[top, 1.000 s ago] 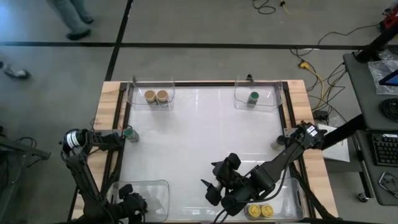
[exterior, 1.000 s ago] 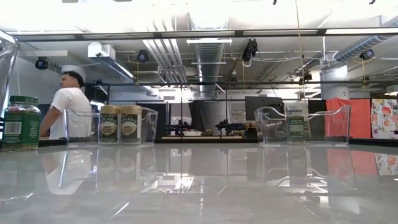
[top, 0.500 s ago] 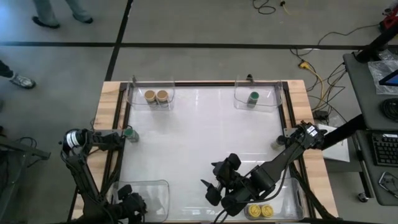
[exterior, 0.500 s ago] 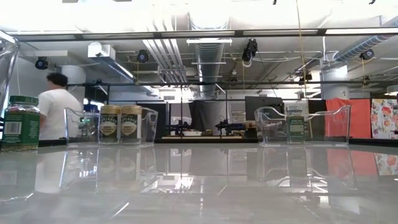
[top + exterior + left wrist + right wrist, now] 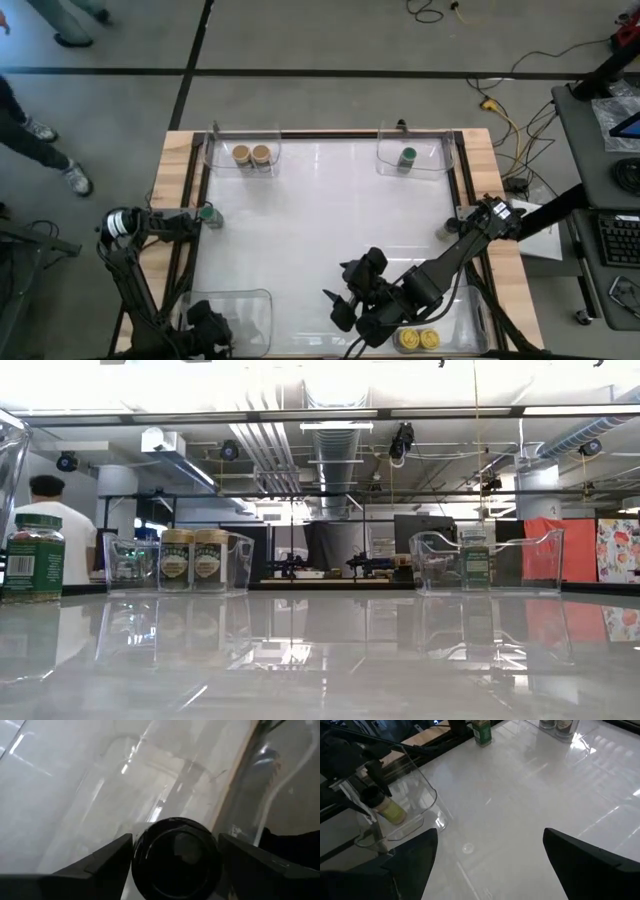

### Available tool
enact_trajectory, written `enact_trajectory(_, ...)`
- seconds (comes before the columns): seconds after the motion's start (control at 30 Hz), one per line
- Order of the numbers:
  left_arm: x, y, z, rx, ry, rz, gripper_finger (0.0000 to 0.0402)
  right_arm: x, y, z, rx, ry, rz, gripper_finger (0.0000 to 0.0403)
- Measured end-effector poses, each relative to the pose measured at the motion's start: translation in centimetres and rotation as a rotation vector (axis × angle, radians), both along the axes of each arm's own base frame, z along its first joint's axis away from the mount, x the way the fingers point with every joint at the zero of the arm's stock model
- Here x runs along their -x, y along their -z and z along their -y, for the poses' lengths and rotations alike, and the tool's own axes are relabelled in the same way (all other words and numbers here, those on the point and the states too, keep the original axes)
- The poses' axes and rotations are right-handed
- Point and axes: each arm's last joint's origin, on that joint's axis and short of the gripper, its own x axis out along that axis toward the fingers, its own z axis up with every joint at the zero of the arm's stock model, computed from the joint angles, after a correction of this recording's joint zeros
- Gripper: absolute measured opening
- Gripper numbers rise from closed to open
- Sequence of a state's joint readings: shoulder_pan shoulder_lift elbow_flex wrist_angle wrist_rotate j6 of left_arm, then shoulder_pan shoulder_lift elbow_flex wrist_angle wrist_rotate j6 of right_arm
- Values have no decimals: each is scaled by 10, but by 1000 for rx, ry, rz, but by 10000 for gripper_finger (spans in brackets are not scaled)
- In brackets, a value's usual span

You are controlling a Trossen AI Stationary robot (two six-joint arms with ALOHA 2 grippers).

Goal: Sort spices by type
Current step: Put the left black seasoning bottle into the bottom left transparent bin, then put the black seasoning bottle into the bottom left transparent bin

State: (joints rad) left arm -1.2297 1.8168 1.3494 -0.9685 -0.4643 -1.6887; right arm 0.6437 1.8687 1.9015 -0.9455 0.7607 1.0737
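Jar count from my seat
I see two tan jars, two yellow, two green; left gripper straddles one black-lidded jar, right gripper wide, empty.

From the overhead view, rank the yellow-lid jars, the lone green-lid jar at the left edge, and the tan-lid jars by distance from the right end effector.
1. yellow-lid jars, near-right tub, beside the right end effector.
2. green-lid jar, left edge.
3. tan-lid jars, far-left tub.
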Motion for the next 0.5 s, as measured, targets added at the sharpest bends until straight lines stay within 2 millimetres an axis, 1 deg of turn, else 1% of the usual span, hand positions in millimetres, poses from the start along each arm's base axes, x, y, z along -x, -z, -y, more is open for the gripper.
enact_trajectory(0.17,-1,-8,3,-7,28,22,278,0,0,0,2,-3,-1,352)
enact_trajectory(0.5,-2,-15,5,4,27,24,279,0,0,0,1,-3,-2,352)
